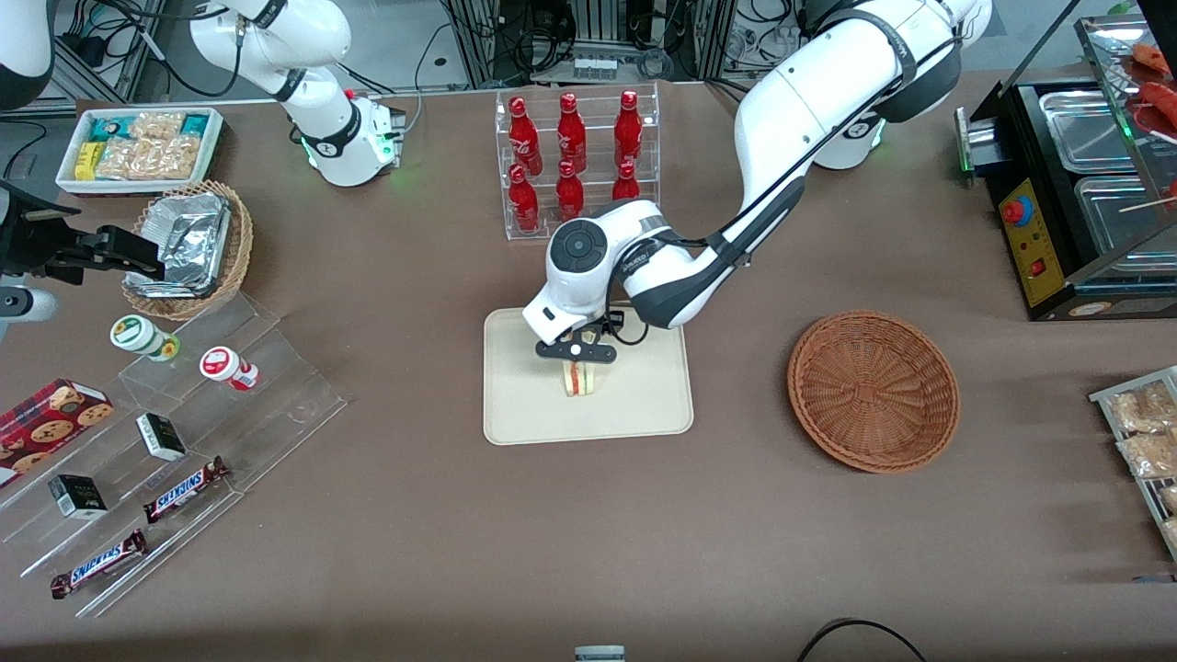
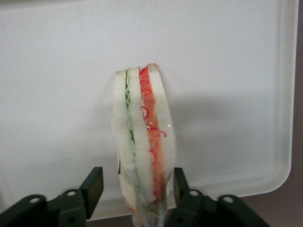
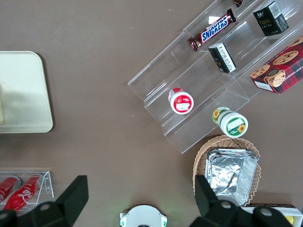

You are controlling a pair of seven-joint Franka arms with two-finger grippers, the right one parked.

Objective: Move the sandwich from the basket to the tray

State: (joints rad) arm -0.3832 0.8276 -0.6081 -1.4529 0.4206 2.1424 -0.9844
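My hand (image 1: pixel 577 352) hovers over the tray (image 1: pixel 515 405), fingers (image 2: pixel 93 185) spread just wider than the sandwich (image 2: pixel 142 146); it stands on edge mid-tray between them; the basket (image 1: pixel 872 390) sits apart on the bench (image 1: pixel 441 552).

White left arm (image 1: pixel 791 129), black hand (image 1: pixel 577 353), cabled.

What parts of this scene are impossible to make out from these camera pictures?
- Front view: the sandwich's top is hidden by the gripper over the tray.
- Left wrist view: the sandwich's lower end is cut off by the picture's edge, and so is part of the tray.
- Right wrist view: the sandwich is mostly out of frame.
- Front view: the basket looks empty; the bottles' labels are too small to read.
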